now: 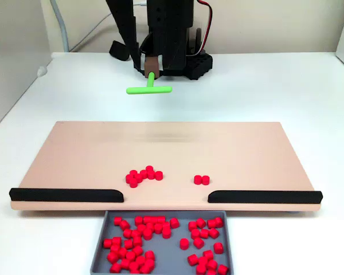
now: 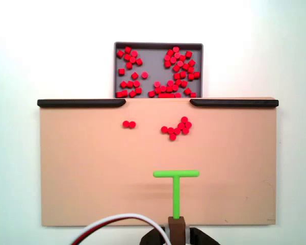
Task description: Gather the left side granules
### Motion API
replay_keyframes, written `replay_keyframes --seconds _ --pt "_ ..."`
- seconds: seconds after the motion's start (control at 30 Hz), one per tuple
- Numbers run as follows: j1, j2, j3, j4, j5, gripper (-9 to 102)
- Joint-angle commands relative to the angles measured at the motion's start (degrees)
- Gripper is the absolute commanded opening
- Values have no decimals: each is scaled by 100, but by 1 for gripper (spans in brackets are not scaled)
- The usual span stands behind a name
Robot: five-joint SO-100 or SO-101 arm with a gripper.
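Your work surface is a flat, pale peach-tan rectangular board [image 1: 160, 154] lying on a plain white table [image 1: 286, 91]. In a fixed view [image 2: 92, 168] the same board fills the middle of the picture, its surface bare apart from the pellets.

Two low black strips [image 1: 66, 195] run along the board's one long edge, leaving a gap between them at the middle. Just past that gap sits a shallow grey rectangular tray [image 1: 100, 252], holding a large lot of small red pellets [image 1: 143, 240] scattered over its floor.

On the board, near the gap, the granules [image 1: 143, 175], a small cluster of tiny bright red stubby matte pellets, lie bunched and touching one another. In a fixed view [image 2: 177, 128] this cluster sits right of centre. A separate pair of red pellets [image 1: 201, 180] lies apart from the cluster, the two touching each other.

The black arm's gripper [image 1: 152, 69] stands at the far side of the board from the tray, pinching the stem of a bright green plastic T-shaped tool [image 1: 149, 89]. The crossbar [image 2: 176, 174] faces the pellets, well apart from them. White and red cables [image 2: 117, 227] trail beside the arm.

Background: a white wall and a grey panel [image 1: 11, 51] at the left of a fixed view.
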Motion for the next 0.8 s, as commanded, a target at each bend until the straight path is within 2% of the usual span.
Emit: replay_keyframes --seconds 0.0,0.77 --pt "-62 79 -26 -44 -18 0" --pt "-70 114 -26 -44 35 0"
